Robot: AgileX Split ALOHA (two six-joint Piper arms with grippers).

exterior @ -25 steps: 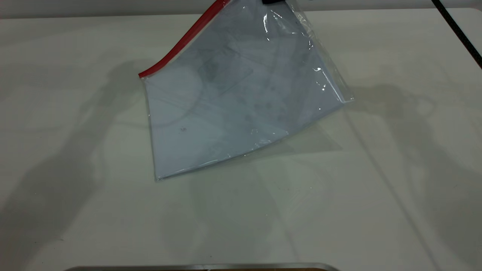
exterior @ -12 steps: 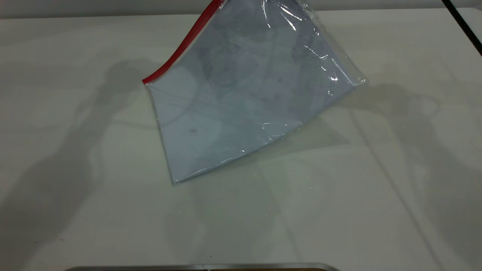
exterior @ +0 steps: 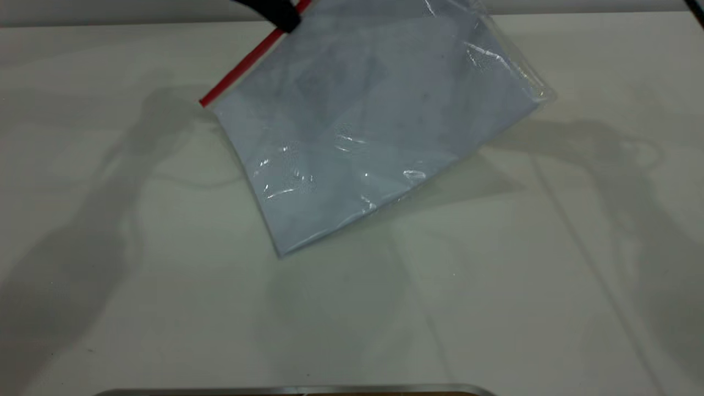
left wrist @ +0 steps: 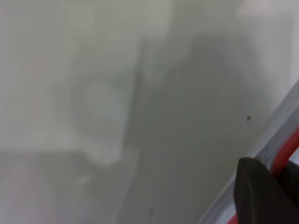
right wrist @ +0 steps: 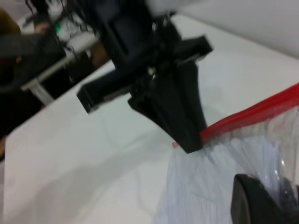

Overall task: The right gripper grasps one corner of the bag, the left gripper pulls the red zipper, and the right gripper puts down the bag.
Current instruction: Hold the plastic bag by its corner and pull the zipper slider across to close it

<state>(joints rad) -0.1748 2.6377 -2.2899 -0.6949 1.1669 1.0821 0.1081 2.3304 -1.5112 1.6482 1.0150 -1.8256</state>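
Observation:
The clear bag (exterior: 374, 126) with white paper inside hangs tilted, its lower corner near the table (exterior: 495, 286). The red zipper (exterior: 236, 71) runs along its upper left edge. My left gripper (exterior: 283, 19) reaches in at the top and is shut on the red zipper; in the left wrist view its jaws (left wrist: 280, 172) straddle the red strip (left wrist: 287, 151). In the right wrist view the left gripper (right wrist: 189, 142) pinches the red zipper (right wrist: 252, 114), and my right gripper (right wrist: 280, 196) is shut on the bag's corner (right wrist: 275, 163). The right gripper is out of the exterior view.
A metal edge (exterior: 297, 389) runs along the table's near side. A black cable (exterior: 694, 5) crosses the far right corner. Arm shadows lie on the white table to the left and right of the bag.
The bag has been lifted and has swung to the right, its lower corner rising. The left gripper has come into view at the top, still shut on the red zipper.

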